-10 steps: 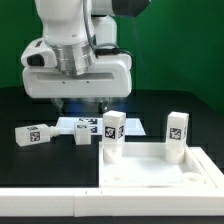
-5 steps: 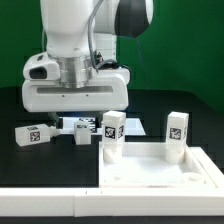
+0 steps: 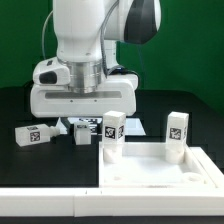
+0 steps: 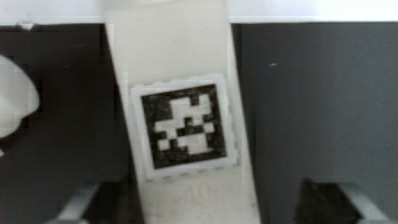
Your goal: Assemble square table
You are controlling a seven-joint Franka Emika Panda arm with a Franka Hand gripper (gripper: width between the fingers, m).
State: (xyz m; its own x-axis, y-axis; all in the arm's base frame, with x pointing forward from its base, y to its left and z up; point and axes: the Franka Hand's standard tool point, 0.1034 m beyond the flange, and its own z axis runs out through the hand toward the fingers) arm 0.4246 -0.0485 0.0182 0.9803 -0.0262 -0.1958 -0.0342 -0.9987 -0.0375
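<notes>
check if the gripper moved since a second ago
Yes: the gripper has come down.

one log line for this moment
step: leg pickup | fingers: open, either side of lying leg | upright legs: on tabletop

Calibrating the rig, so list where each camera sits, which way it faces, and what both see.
Exterior view: off the arm, low, looking across the square table top at the arm, which shows down to its gripper.
Wrist view: on the wrist, looking straight down at a lying leg; both fingertips flank it without touching.
Shared: probably that leg, and the black table.
</notes>
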